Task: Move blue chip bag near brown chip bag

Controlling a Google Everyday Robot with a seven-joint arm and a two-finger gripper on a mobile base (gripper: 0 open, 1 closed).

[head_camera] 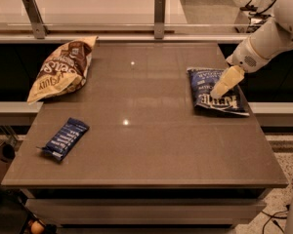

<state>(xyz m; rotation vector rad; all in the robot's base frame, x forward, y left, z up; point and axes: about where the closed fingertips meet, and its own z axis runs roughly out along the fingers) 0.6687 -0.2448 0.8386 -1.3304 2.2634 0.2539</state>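
blue chip bag (226,101) flat on right side of table (151,145); gripper (219,90) tip over its middle, contact unclear, spread or pressed together can't tell; brown chip bag (61,69) far left, well apart; blue bar wrapper (65,138) near left

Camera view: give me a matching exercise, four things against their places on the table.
Things:
1. blue chip bag
2. brown chip bag
3. bar wrapper
4. gripper

Places:
A. near left
B. at the right, poised over a bag
C. far left
D. right side, lying flat

Pairs: 1-D, 2-C, 3-A, 4-B.
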